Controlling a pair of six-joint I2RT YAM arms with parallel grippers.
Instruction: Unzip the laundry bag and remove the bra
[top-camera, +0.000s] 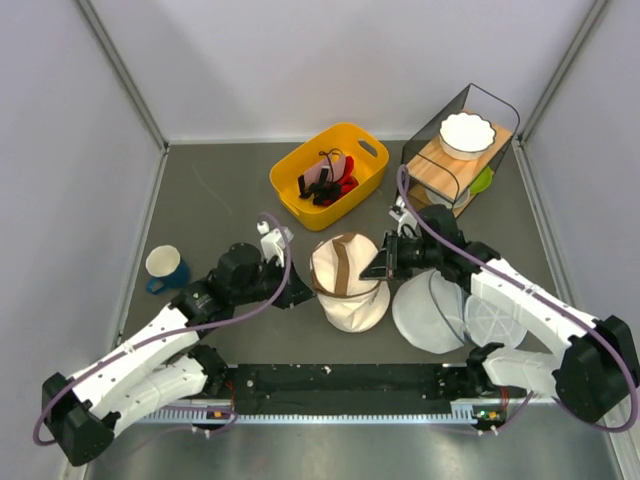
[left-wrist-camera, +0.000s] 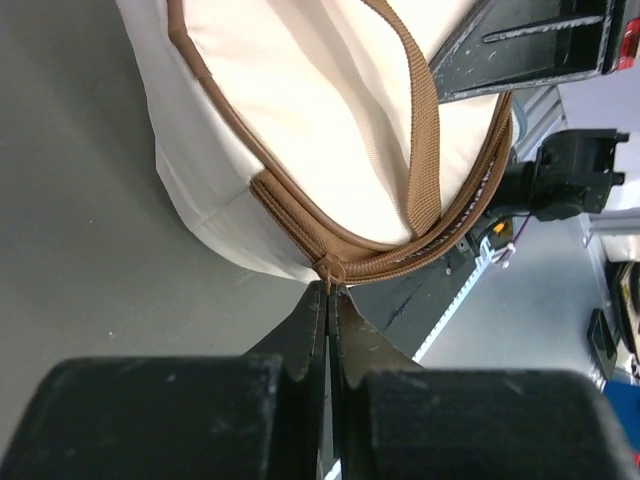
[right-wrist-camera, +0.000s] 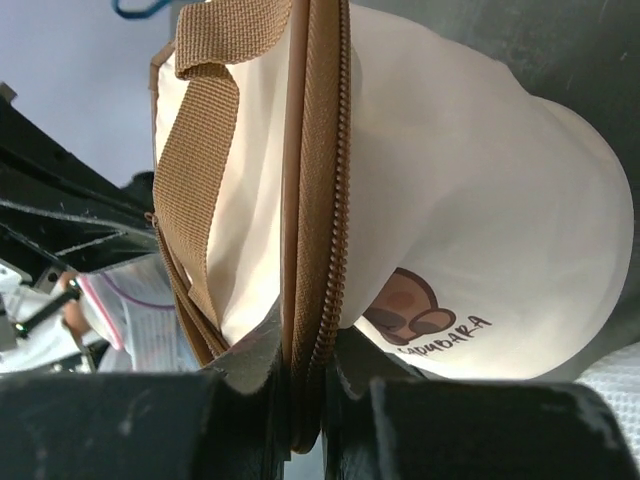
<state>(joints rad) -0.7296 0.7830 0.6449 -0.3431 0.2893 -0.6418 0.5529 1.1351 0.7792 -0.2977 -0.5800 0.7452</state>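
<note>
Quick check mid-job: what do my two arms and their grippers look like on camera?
The left arm and right arm have white links and bulky black joints, each trailed by a purple cable. The left gripper and right gripper have matte black, wedge-shaped fingers.

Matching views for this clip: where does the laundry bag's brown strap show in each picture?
Top external: brown strap crosses the laundry bag's top, centre.
Left wrist: strap upper right, running down to the zipper.
Right wrist: strap upper left, beside the zipper.
Shared landmark: the bag's cream canvas.
</note>
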